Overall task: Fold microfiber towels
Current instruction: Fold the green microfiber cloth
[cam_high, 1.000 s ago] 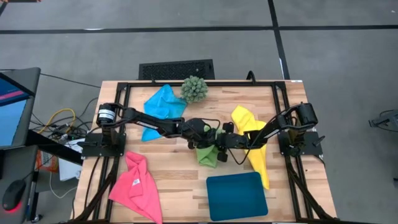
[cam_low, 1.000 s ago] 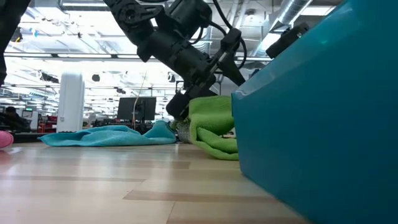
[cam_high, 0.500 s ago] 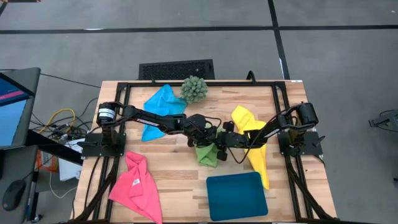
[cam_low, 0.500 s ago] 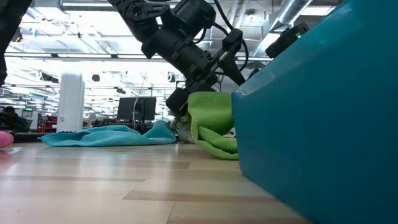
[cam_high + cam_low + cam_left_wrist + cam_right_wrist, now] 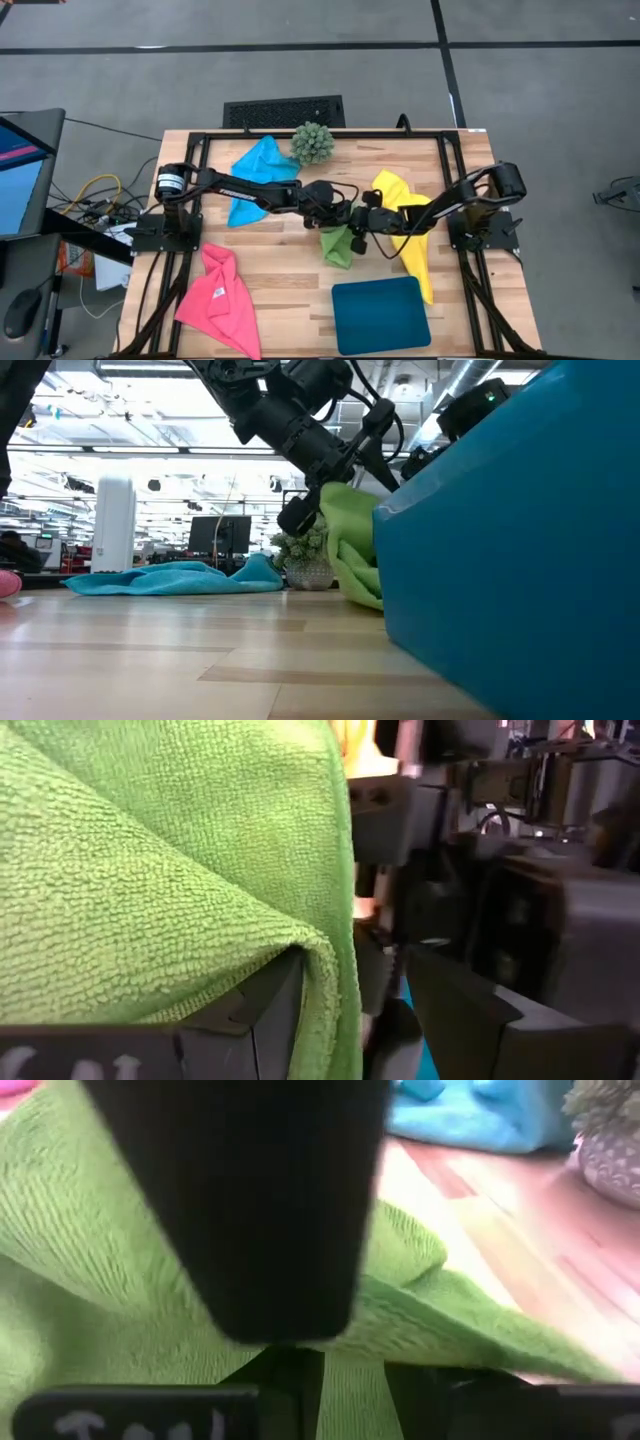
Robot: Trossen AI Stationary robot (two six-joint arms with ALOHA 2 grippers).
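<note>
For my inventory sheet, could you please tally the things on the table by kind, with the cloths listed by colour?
Sky blue microfiber cloth: 1
Lime green microfiber cloth: 1
Yellow microfiber cloth: 1
Hot pink microfiber cloth: 1
Dark teal rectangular tray: 1
Spiky green ball plant: 1
Total: 6

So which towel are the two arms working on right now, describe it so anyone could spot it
Start at the wooden table and find where the two dark arms meet near its middle. The lime green towel hangs bunched there, just behind the teal tray. It is the only green cloth; the blue, yellow and pink towels lie apart, untouched.
</note>
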